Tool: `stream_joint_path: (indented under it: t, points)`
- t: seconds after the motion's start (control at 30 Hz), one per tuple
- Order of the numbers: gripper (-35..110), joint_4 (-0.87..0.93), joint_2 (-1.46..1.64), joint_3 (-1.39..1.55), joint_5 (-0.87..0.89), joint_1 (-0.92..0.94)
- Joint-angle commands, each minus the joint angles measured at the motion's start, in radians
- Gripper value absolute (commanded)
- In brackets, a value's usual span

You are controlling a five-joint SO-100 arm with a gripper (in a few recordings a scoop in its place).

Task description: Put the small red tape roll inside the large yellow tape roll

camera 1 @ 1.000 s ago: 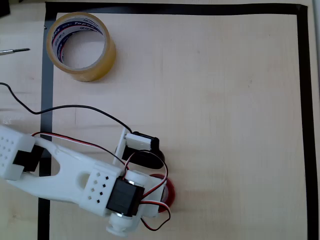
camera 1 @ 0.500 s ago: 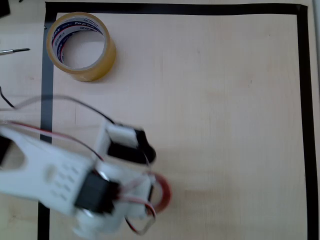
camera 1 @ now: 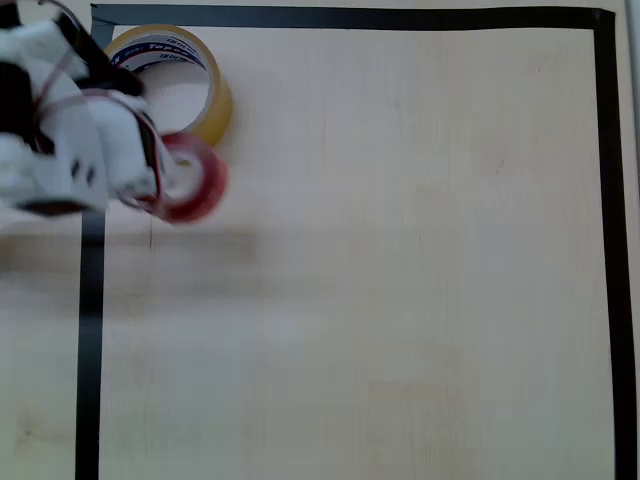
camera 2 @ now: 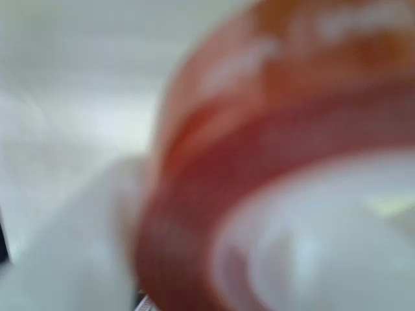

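Overhead view first: the white arm sits blurred at the upper left edge, and its gripper (camera 1: pixel 160 185) carries the small red tape roll (camera 1: pixel 190 180) at its tip. The fingers themselves smear into the white body, so how wide they stand I cannot tell, but the red ring rides on the arm's end, held roughly flat. It hangs just in front of the large yellow tape roll (camera 1: pixel 205 95), overlapping that roll's lower right rim in the picture; whether the two touch is unclear. The yellow roll lies flat in the top left corner of the wooden table (camera 1: pixel 400 280), tucked against the black tape border (camera 1: pixel 350 17), its printed white core partly covered by the arm.

Wrist view now: very close and out of focus, the small red tape roll (camera 2: pixel 214 194) bulges across the right side, pale core at lower right.
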Motion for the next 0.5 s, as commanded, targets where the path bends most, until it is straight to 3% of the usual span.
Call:
stream_joint_path:
  t: [0.0, 0.47]
  points:
    - [0, -0.018, 0.149, 0.092, 0.009, -0.112]
    - [0, -0.058, 0.097, 0.175, 0.006, -0.380]
